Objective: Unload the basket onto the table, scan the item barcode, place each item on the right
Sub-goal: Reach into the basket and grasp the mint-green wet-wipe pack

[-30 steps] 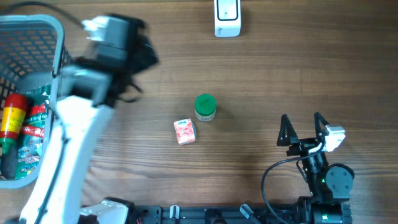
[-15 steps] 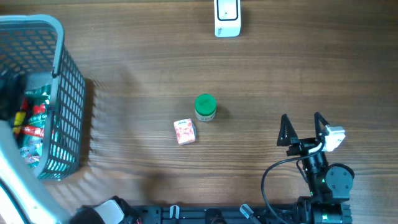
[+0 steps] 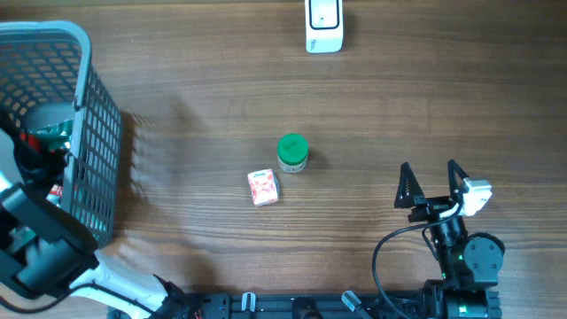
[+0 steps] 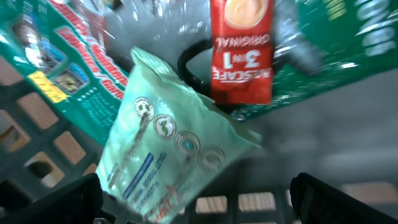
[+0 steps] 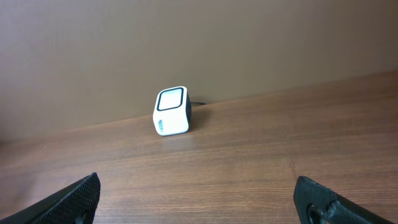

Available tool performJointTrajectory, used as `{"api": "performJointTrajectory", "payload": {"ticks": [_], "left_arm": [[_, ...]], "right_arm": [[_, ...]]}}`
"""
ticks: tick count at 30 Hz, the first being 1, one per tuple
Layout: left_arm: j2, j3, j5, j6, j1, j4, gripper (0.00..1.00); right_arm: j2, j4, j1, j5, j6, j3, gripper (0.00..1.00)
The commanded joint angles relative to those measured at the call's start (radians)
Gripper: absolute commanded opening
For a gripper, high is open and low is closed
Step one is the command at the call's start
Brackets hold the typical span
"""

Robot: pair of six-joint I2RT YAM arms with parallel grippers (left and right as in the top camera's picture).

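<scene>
The left arm [image 3: 42,252] lies along the frame's lower-left edge, its left gripper [image 4: 199,202] spread wide. The right gripper [image 3: 431,177] rests lower right, jaws apart, pointing up-frame.

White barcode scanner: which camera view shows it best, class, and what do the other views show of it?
The right wrist view: the scanner is seen whole from the front, its scan window clear. The overhead view shows it only from above, cut by the frame's top edge. The left wrist view shows none of it.
</scene>
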Motion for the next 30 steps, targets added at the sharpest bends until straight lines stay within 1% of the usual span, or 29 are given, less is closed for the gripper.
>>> {"api": "performJointTrajectory", "payload": {"ticks": [1, 2, 3, 6, 7, 8, 10, 11, 13, 18, 21, 25, 30], "left_arm": [[0.027, -0.071, 0.000, 0.030, -0.003, 0.037, 0.98], [0.027, -0.092, 0.000, 0.031, -0.002, 0.057, 0.96], [0.027, -0.122, 0.001, 0.030, -0.002, 0.087, 0.91], [0.027, -0.199, 0.001, 0.026, -0.002, 0.159, 0.66], [0.027, -0.216, 0.001, 0.022, -0.002, 0.177, 0.54], [0.027, -0.229, 0.002, 0.021, -0.002, 0.189, 0.39], [0.026, -0.230, 0.002, 0.015, -0.002, 0.187, 0.14], [0.022, -0.229, 0.002, 0.014, -0.002, 0.185, 0.09], [0.017, -0.211, 0.005, -0.010, -0.002, 0.163, 0.04], [-0.005, -0.095, 0.009, -0.011, -0.002, 0.064, 0.04], [-0.055, -0.008, 0.069, -0.011, -0.002, 0.019, 0.04], [-0.151, 0.051, 0.158, -0.011, -0.002, 0.018, 0.04], [-0.288, 0.069, 0.170, -0.011, -0.002, 0.029, 0.04]], "right_arm": [[0.001, 0.005, 0.008, 0.014, 0.014, -0.001, 1.00], [0.001, 0.005, 0.008, 0.014, 0.014, -0.001, 1.00], [0.001, 0.005, 0.008, 0.014, 0.014, -0.001, 1.00], [0.001, 0.005, 0.008, 0.014, 0.014, -0.001, 0.99], [0.001, 0.005, 0.008, 0.014, 0.014, -0.001, 1.00], [0.001, 0.005, 0.008, 0.014, 0.014, -0.001, 1.00], [0.001, 0.005, 0.008, 0.014, 0.014, -0.001, 1.00], [0.001, 0.005, 0.008, 0.014, 0.014, -0.001, 1.00], [0.001, 0.005, 0.008, 0.014, 0.014, -0.001, 1.00], [0.001, 0.005, 0.008, 0.014, 0.014, -0.001, 1.00], [0.001, 0.005, 0.008, 0.014, 0.014, -0.001, 1.00], [0.001, 0.005, 0.008, 0.014, 0.014, -0.001, 1.00], [0.001, 0.005, 0.008, 0.014, 0.014, -0.001, 1.00]]}}
